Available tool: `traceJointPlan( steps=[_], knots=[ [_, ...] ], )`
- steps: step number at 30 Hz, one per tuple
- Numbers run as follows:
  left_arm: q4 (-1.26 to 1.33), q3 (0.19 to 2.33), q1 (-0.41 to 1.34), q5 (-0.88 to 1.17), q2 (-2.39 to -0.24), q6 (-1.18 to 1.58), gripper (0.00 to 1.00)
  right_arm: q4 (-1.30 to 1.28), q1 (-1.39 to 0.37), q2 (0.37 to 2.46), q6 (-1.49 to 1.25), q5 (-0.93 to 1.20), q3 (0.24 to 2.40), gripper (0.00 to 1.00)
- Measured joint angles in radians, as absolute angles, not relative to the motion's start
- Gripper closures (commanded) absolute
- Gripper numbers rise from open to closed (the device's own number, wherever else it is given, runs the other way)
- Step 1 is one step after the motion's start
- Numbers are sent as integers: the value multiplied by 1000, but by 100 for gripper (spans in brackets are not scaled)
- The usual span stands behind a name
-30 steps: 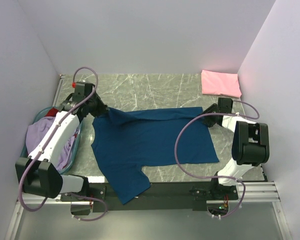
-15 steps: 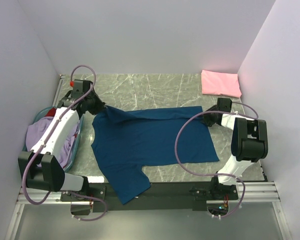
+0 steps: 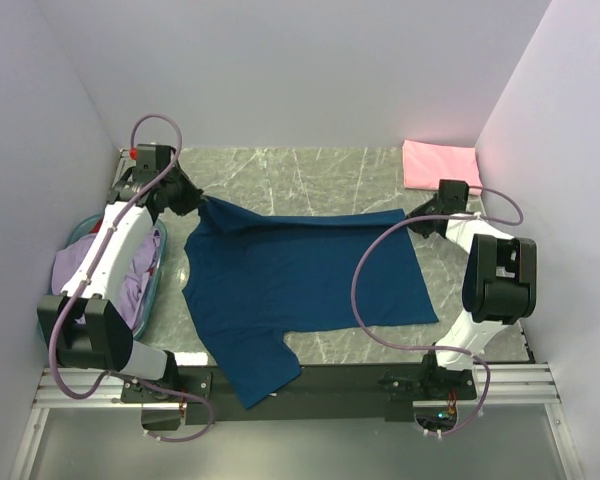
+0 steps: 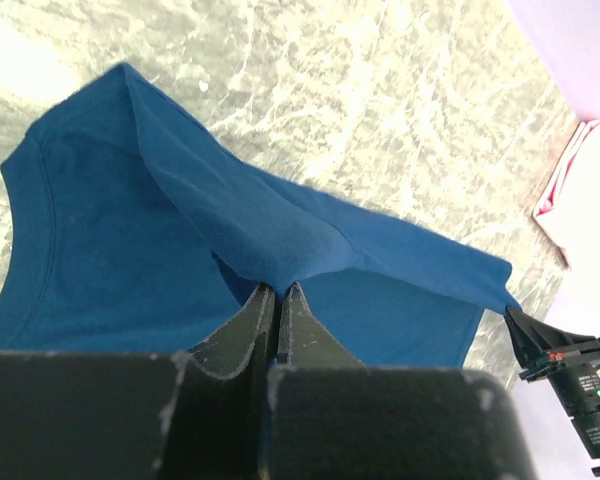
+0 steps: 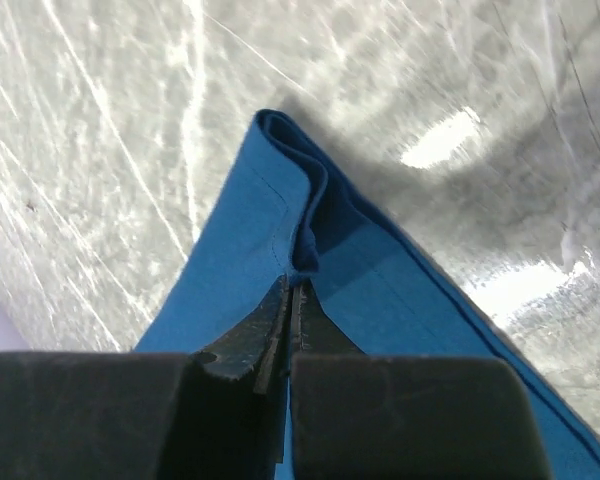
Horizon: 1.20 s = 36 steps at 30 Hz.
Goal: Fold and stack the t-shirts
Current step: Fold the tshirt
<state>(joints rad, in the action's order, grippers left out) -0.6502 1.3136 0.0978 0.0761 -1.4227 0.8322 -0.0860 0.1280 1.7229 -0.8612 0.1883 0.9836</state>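
A navy blue t-shirt point(image 3: 300, 280) lies spread on the marble table, one sleeve hanging over the near edge. My left gripper point(image 3: 198, 203) point(image 4: 278, 288) is shut on a pinch of the shirt's far left edge, and the cloth point(image 4: 100, 240) rises in a ridge to its tips. At the far right corner of the shirt my right gripper point(image 3: 410, 222) point(image 5: 292, 282) is shut on the hem, where the cloth point(image 5: 230, 260) bunches into a small fold. A folded pink t-shirt point(image 3: 442, 166) rests at the back right. A lavender t-shirt point(image 3: 80, 275) fills the basket.
The teal plastic basket point(image 3: 158, 268) stands at the table's left edge under the left arm. Purple walls close in the table at the left, back and right. Bare marble point(image 3: 300, 175) lies beyond the navy shirt. A black rail runs along the near edge.
My right gripper has closed on the navy shirt's far right corner. My left gripper has drawn back and to the left with its pinch of cloth, stretching the far edge.
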Motion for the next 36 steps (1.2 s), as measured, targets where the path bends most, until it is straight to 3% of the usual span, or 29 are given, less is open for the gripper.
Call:
traceJointPlan(
  steps=[23, 36],
  knots=[
    [-726, 1371, 25, 43, -1402, 810, 99, -262, 128, 1719, -768, 200, 1154, 100],
    [-572, 1574, 10, 82, -1720, 740, 99, -252, 121, 1925, -697, 237, 1456, 100]
  ],
)
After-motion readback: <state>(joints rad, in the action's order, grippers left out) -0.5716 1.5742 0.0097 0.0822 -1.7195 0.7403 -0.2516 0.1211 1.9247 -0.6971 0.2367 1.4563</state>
